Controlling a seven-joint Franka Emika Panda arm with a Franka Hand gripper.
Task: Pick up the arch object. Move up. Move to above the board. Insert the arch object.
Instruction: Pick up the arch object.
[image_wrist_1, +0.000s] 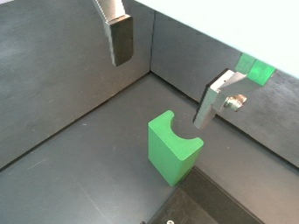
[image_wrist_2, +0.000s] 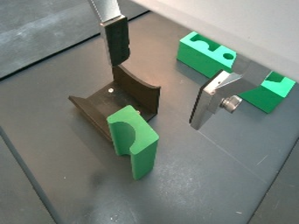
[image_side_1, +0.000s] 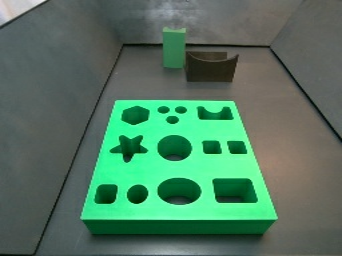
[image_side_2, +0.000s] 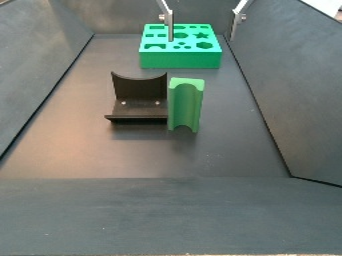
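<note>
The arch object (image_side_2: 186, 102) is light green and plain. The board (image_side_1: 179, 165) is bright green. The notched block (image_side_2: 138, 96) is dark brown. The tool (image_wrist_2: 163, 74), above the table (image_side_2: 147, 150), has silver fingers with dark pads; the table is dark grey.

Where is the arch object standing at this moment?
In a side view the arch object stands upright on the floor beside the dark brown block, apart from the board; the open claw is above it.

The dark grey floor (image_side_1: 67, 130) carries three things: the board (image_side_1: 181, 165) lying flat, the arch object (image_side_1: 174, 47) standing upright at its 12 o'clock, and the fixture (image_side_1: 211, 66) just beside that (gripper (image_wrist_2: 163, 74) hangs open above, touching nothing).
</note>
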